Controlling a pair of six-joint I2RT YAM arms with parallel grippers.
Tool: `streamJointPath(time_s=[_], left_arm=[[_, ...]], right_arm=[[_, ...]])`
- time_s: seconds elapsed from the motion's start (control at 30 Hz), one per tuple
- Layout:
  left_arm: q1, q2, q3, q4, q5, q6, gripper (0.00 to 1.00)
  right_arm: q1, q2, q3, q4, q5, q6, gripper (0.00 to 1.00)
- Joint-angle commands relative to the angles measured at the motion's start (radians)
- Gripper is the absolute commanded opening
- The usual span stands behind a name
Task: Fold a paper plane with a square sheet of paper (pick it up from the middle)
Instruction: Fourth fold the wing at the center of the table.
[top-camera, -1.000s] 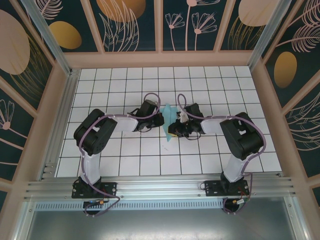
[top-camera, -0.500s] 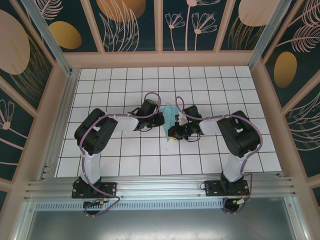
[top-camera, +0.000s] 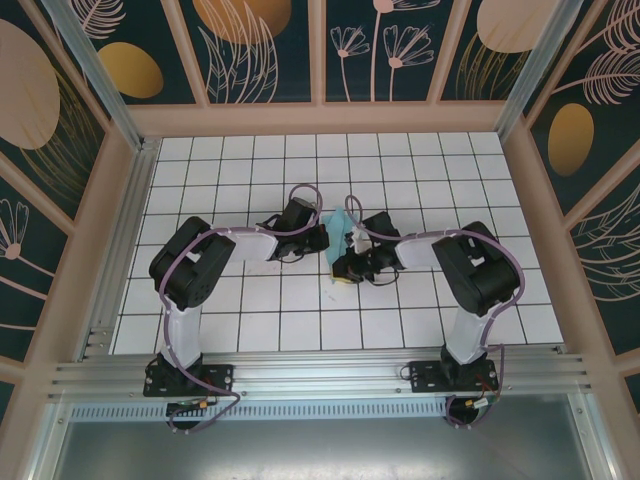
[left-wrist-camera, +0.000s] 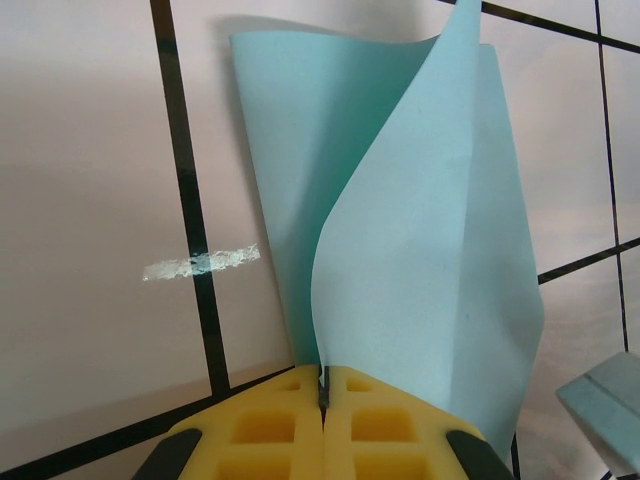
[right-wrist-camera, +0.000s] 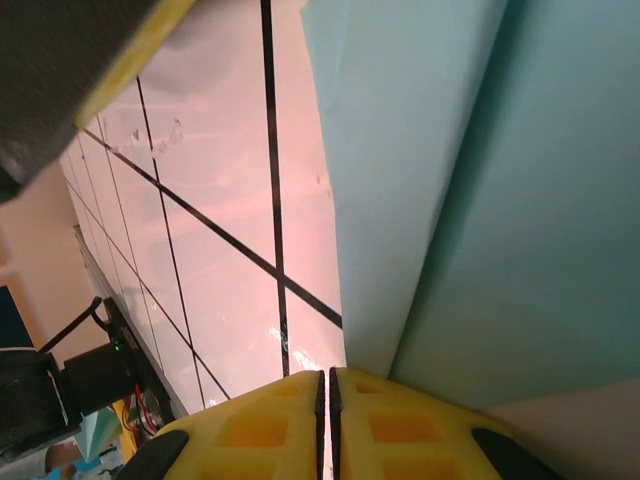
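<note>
Square sheet of paper (left-wrist-camera: 420, 260) looks thin, light and limp. It bows and curls under its own weight, would crease at any hard pinch, and could slip from smooth pads. I judge the safest hold to be a firm nip on a folded edge, close to the crease, where the layers stiffen each other.

The left gripper (left-wrist-camera: 323, 392) does just that. Its yellow pads are pressed together with the sheet's lower edge caught in the seam between them. From there the teal paper rises as two curved leaves, partly folded over.

The right gripper (right-wrist-camera: 327, 398) has its pads slightly apart. The sheet (right-wrist-camera: 500, 180) runs up just beside them, but I cannot tell whether an edge is nipped.

Beneath lies the white grid table (left-wrist-camera: 90, 150). Seen from above, the sheet (top-camera: 338, 235) stands near the table's middle, between the two grippers, raised rather than lying flat. The left arm (top-camera: 200, 262) and right arm (top-camera: 475, 265) both bend at the elbow and reach inward, low over the tiles, with their wrists facing each other across the paper.
</note>
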Motion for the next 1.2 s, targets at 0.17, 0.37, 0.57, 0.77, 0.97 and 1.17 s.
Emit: streamJointPath(time_s=[0.17, 0.37, 0.57, 0.77, 0.97, 1.17], left_arm=[[0.008, 0.049, 0.006, -0.062, -0.053, -0.021, 0.00], [0.008, 0.046, 0.007, -0.062, -0.050, -0.014, 0.00], [0.008, 0.036, 0.005, -0.071, -0.044, 0.002, 0.00], [0.008, 0.035, 0.001, -0.070, -0.037, 0.007, 0.00], [0.007, 0.035, 0.004, -0.071, -0.033, 0.007, 0.00], [0.008, 0.037, 0.013, -0.074, -0.023, 0.010, 0.00]], right_arm=[[0.048, 0.027, 0.014, -0.129, 0.085, -0.078, 0.14], [0.060, -0.058, 0.026, -0.141, 0.047, -0.123, 0.15], [-0.086, -0.200, 0.015, -0.053, 0.098, -0.017, 0.15], [-0.143, -0.121, 0.087, -0.036, 0.160, 0.011, 0.12], [-0.118, 0.003, 0.166, -0.027, 0.103, 0.013, 0.12], [-0.098, 0.078, 0.216, -0.035, 0.062, -0.008, 0.11]])
